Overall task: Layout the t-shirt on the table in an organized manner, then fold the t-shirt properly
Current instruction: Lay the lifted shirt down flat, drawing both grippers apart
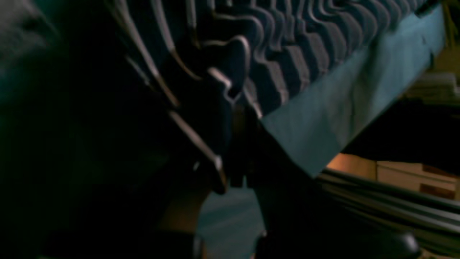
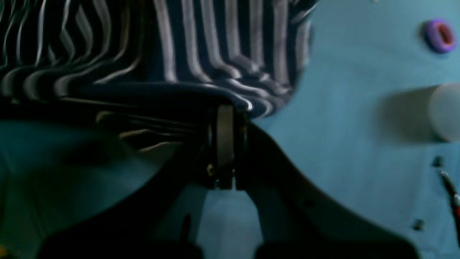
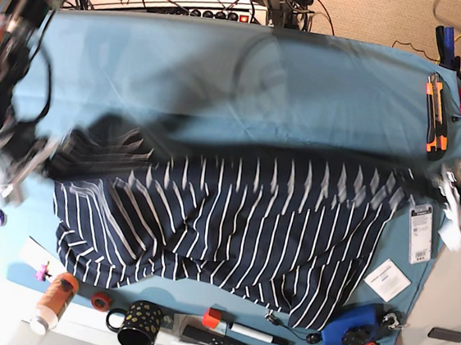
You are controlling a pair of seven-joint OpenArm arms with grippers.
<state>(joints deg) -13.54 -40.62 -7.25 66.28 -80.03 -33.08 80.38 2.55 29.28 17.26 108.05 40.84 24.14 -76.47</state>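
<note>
Right end effector: clenched on shirt edge, base view's left. Left end effector: clenched on opposite edge. Shirt: stretched between both, long axis across desk, lower part resting on it; arms equally near.

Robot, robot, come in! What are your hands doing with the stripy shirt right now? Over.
Both grippers, left and right, shut on the t-shirt. Shirt stretched between them over the table, lower part draped on it. Mug and marker near the hem.
</note>
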